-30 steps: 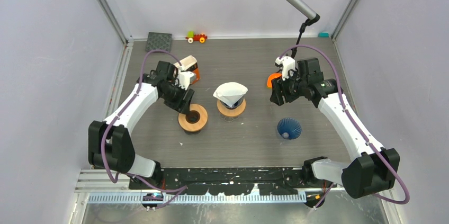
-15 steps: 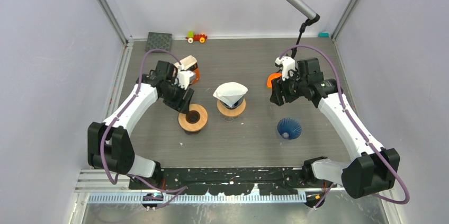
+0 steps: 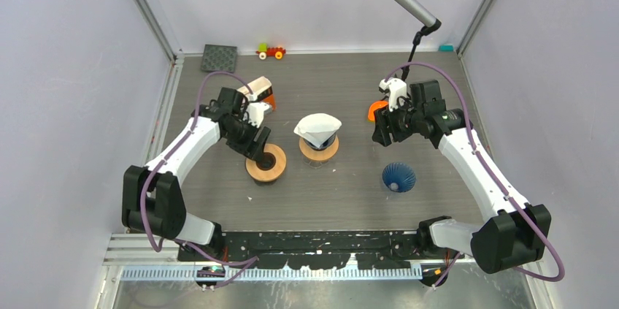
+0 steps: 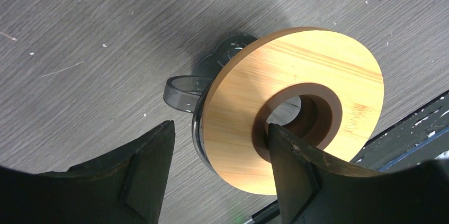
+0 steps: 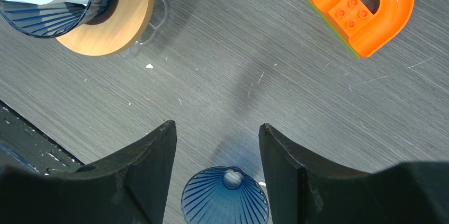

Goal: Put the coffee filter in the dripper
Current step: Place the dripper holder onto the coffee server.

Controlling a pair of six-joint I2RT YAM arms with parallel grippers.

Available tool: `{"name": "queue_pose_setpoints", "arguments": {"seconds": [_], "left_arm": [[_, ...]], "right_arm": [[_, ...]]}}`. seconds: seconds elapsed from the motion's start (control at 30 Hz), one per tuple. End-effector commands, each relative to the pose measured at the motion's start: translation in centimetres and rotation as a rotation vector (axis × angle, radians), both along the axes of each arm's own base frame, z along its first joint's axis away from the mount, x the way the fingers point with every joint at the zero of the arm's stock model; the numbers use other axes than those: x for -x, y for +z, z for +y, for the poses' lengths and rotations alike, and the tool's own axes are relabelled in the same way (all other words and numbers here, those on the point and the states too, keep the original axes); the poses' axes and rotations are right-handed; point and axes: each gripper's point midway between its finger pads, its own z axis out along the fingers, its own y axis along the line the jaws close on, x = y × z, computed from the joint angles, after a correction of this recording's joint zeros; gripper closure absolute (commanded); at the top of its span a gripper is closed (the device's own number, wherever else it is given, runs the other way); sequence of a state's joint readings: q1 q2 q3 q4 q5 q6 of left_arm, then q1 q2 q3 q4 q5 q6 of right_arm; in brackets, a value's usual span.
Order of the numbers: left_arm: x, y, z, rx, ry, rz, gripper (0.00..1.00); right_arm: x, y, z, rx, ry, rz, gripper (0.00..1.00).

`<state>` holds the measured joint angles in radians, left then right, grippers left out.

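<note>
A white paper coffee filter [image 3: 317, 126] sits in a blue ribbed dripper [image 5: 50, 15] on a wooden ring stand [image 3: 319, 150] at the table's middle. A second blue dripper [image 3: 398, 177] lies bare on the table to the right, just below my open right gripper [image 5: 216, 127] [image 3: 381, 134]. My left gripper [image 4: 218, 128] [image 3: 257, 150] is open over another wooden ring stand [image 4: 294, 107] with a clear glass handle [image 4: 179, 90]. One finger [image 4: 304, 176] reaches into the ring's hole; the other [image 4: 135, 181] stands clear of its rim.
An orange arch brick [image 5: 365, 7] lies behind the right gripper. An orange-and-white block [image 3: 259, 92] sits behind the left arm. A toy car [image 3: 271, 51], a dark square plate [image 3: 219, 57] and a microphone stand [image 3: 414, 50] line the back wall.
My left gripper's jaws have widened a little over the wooden ring stand and its wrist has shifted slightly. The right arm and the filter have not moved.
</note>
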<state>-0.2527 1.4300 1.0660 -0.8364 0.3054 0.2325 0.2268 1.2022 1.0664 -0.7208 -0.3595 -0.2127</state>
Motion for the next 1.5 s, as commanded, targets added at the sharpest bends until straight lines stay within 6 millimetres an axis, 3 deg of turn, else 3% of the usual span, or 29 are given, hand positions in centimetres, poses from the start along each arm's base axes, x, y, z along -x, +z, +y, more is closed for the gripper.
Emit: {"name": "queue_pose_setpoints", "arguments": {"seconds": [0.0, 0.23, 0.53, 0.9, 1.2, 1.47], "left_arm": [[-0.6, -0.2, -0.3, -0.005, -0.009, -0.025, 0.33], [-0.3, -0.6, -0.3, -0.009, -0.013, -0.003, 0.41], [0.0, 0.5, -0.2, -0.003, -0.013, -0.031, 0.48], [0.0, 1.1, 0.1, -0.007, -0.011, -0.056, 0.47], [0.3, 1.2, 0.3, -0.018, -0.017, -0.063, 0.43], [-0.1, 4.2, 0.2, 0.007, -0.030, -0.155, 0.30]], "right_arm": [[-0.4, 0.6, 0.1, -0.004, 0.015, -0.029, 0.37], [-0.4, 0.5, 0.1, -0.002, 0.015, -0.028, 0.37], [-0.5, 0.5, -0.4, 0.023, 0.001, -0.030, 0.37], [0.2, -0.2, -1.7, 0.081, -0.023, 0.001, 0.37], [2.1, -2.0, -4.5, 0.224, -0.044, 0.076, 0.36], [5.2, -3.8, -8.3, 0.343, -0.033, 0.190, 0.37]]}}
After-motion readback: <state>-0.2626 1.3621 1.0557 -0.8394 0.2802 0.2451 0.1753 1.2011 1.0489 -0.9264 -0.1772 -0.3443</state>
